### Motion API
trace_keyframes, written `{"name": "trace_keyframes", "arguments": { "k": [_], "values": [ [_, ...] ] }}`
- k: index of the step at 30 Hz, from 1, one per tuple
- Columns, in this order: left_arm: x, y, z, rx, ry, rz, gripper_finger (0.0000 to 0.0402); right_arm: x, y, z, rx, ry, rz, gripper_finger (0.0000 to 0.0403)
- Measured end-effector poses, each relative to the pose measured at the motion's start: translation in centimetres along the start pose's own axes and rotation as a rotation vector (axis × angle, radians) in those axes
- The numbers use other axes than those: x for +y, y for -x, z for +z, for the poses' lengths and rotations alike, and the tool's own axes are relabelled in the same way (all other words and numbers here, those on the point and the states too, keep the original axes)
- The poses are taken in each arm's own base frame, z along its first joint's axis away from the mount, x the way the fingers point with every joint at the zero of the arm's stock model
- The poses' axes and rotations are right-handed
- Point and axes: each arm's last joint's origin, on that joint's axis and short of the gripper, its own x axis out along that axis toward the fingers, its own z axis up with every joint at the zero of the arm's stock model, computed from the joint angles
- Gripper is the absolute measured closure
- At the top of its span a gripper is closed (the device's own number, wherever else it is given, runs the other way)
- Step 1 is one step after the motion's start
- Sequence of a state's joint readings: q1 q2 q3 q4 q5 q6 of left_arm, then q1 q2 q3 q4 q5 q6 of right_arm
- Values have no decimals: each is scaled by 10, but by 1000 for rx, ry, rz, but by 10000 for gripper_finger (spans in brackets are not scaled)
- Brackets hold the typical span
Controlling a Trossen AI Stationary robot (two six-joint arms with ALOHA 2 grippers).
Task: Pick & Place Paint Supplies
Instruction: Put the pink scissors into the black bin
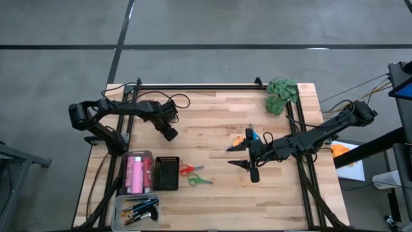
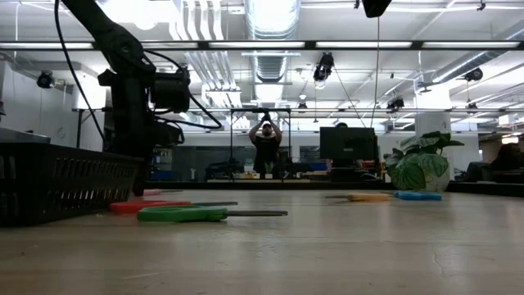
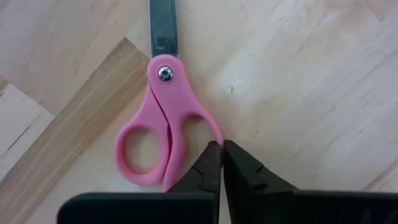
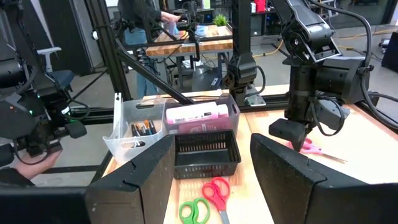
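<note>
Bins lower left hold pink bottles [image 1: 136,174] and brushes [image 1: 140,209]. Five scissors remain out — left gripper [image 3: 222,148] closed beside pink scissors [image 3: 163,130]; right gripper [image 1: 246,156] open, mid-frame.

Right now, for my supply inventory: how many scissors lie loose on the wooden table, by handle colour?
Pink-handled metal scissors: 1
Red-handled scissors: 1
Green-handled scissors: 1
Orange-handled scissors: 1
Blue-handled scissors: 1
Total: 5

Readable text: none in any view.
Pink paint bottles [image 4: 198,114] in the clear bin: label print too small to read.
</note>
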State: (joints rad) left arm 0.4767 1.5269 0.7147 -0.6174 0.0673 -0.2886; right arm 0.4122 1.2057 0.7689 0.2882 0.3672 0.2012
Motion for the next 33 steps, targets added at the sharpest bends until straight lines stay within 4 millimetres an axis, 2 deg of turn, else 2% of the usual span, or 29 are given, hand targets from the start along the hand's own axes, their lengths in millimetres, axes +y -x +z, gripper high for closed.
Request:
{"name": "trace_keyframes", "arguments": {
  "k": [21,26,33],
  "values": [
    [-1,6,-1,-21,8,-22,401,0,0,0,0,0,0,194],
    [-2,16,-2,-64,66,-39,401,0,0,0,0,0,0,194],
    [-12,41,-9,-163,115,-101,401,0,0,0,0,0,0,194]
  ]
}}
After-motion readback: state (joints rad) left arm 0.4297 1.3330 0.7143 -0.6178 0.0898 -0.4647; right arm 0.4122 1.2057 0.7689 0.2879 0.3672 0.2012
